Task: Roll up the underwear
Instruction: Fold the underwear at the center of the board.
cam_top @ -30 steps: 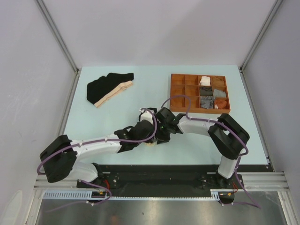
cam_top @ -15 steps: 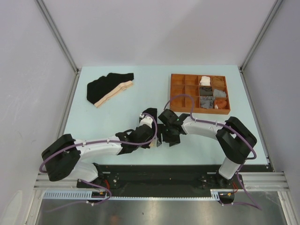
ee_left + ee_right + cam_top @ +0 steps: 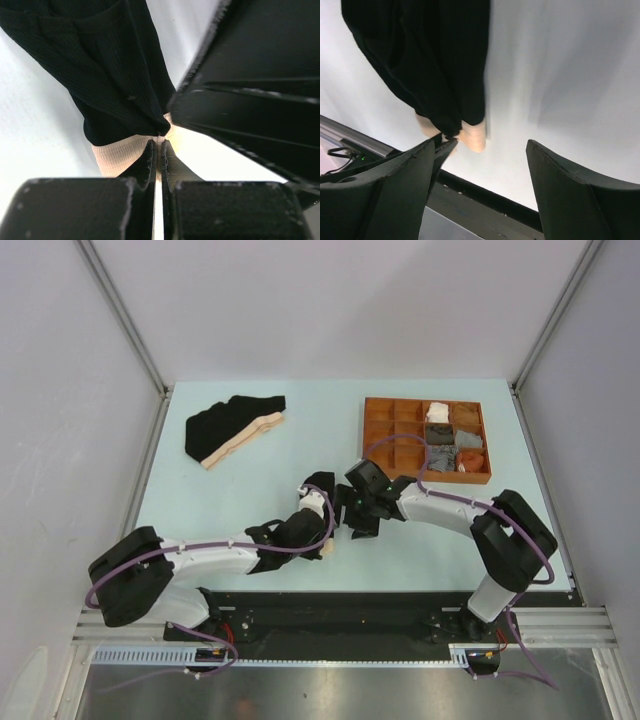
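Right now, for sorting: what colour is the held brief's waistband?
Beige waistband, clearest in the left wrist view.

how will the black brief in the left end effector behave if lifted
Probably floppy: the black brief bunches in soft folds at the left end effector. Likely light, since a fingertip pinch alone holds it.

Top view: black brief (image 3: 326,551) is almost fully hidden under left arm (image 3: 285,535) and right arm (image 3: 405,502), only a beige sliver and a black part show. Tray (image 3: 379,433) contents too small to ID. Both wrist views: brief cut off at top edge; right wrist background motion-blurred.
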`<state>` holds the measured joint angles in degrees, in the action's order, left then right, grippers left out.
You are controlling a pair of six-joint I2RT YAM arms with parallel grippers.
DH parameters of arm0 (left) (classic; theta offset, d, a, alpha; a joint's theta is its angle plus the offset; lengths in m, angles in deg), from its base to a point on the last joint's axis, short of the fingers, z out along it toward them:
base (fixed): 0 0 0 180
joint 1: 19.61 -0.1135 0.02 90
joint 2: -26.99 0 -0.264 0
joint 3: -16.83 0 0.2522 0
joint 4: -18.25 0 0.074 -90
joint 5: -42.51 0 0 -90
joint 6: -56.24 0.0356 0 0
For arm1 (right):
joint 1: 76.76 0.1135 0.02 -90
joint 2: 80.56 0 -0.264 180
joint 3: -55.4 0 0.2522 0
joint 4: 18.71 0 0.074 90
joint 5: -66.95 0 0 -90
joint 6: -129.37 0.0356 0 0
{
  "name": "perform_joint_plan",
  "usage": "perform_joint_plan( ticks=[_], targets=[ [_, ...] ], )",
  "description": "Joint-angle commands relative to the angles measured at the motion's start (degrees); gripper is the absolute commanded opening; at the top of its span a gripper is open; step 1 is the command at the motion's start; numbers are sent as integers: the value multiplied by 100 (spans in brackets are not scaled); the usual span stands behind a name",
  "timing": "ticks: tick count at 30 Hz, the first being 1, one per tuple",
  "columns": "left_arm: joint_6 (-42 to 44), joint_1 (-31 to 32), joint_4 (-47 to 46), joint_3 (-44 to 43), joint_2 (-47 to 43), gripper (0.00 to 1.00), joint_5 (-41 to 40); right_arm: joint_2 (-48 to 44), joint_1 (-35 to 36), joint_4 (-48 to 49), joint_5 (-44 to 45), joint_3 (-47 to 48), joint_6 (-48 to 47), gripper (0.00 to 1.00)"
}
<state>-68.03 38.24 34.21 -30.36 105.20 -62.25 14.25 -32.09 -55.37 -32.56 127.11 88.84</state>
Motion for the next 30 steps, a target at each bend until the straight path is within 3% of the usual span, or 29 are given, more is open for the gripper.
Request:
perform_joint_plan(
  ticks=[1,9,14,17,23,29,30],
  targets=[
    [-221,34,-167,-129,105,0,-9,126,16,487,-155,-3,326,79],
    [-344,43,-149,-155,220,0,-149,495,25,795,-147,-3,352,79],
    [-397,43,-193,-190,194,0,-176,767,51,839,-129,-3,283,73],
    [-423,43,-193,-225,220,0,-202,829,69,813,-129,-3,230,63],
    [-503,34,-202,-427,379,0,-273,873,86,751,-68,-3,159,28],
    [-503,43,-448,-559,396,1,-176,996,113,751,-77,-3,106,6],
    [-503,34,-431,-577,353,4,-124,1022,113,751,-76,-3,98,3]
  ],
)
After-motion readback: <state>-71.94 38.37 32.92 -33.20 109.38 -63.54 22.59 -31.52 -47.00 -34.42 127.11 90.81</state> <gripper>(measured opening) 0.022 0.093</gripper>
